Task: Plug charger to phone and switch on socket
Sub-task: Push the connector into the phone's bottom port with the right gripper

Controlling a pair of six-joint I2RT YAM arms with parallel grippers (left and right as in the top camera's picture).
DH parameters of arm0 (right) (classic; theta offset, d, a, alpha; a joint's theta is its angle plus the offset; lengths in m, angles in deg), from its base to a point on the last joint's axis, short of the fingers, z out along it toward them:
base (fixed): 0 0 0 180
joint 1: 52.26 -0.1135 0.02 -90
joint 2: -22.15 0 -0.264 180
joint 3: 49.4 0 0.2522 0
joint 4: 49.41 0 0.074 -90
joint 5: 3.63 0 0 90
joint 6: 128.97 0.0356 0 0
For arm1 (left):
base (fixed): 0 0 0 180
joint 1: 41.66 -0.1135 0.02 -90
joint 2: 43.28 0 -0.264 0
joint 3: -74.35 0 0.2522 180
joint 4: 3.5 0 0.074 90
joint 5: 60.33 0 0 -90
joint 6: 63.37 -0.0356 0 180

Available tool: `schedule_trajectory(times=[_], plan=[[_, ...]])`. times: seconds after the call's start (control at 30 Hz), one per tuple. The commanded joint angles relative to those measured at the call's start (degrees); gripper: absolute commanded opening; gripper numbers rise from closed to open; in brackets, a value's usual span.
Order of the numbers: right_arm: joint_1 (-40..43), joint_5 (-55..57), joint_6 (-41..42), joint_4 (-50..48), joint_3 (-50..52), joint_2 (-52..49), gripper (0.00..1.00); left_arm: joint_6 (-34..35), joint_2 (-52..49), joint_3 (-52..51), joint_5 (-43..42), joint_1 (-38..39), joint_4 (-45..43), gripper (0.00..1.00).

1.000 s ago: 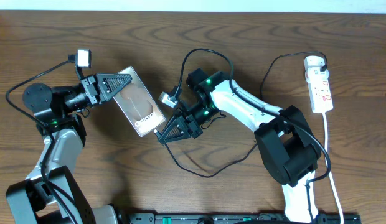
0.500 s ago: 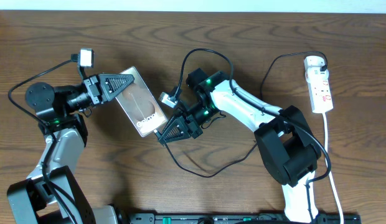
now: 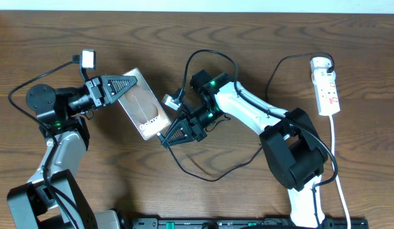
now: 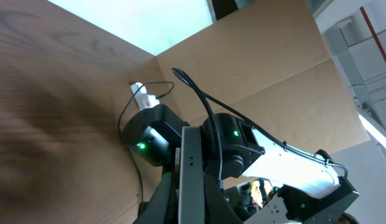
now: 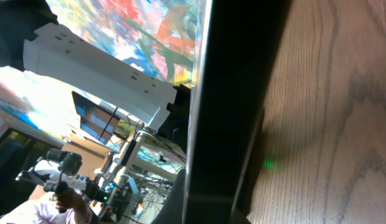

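The phone (image 3: 145, 107), silver-white with a brownish middle, is held above the table at a slant. My left gripper (image 3: 130, 83) is shut on its upper end; in the left wrist view its grey edge (image 4: 190, 174) stands between my dark fingers. My right gripper (image 3: 165, 140) is shut at the phone's lower end, its tips against the phone's bottom edge. The black charger cable (image 3: 203, 178) runs out from those tips, but the plug tip is hidden. In the right wrist view the phone (image 5: 233, 93) fills the middle as a dark slab. The white socket (image 3: 327, 86) lies at the far right.
The charger cable loops on the table below the right arm and passes under it (image 3: 210, 54) toward the socket. The socket's white cord (image 3: 337, 159) runs down the right edge. The socket also shows far off in the left wrist view (image 4: 143, 96).
The left gripper and phone have shifted slightly right toward the right gripper. Otherwise nothing has visibly moved.
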Motion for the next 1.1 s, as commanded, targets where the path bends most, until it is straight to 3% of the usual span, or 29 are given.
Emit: schedule_trajectory(times=[0.0, 1.07], plan=[[1.16, -2.10, -0.59, -0.11, -0.04, 0.04, 0.01, 0.09, 0.63, 2.01, -0.35, 0.20, -0.68, 0.07], [1.36, -2.10, 2.62, -0.59, -2.60, 0.04, 0.01, -0.85, 0.63, 1.75, 0.74, 0.26, -0.70, 0.07]])
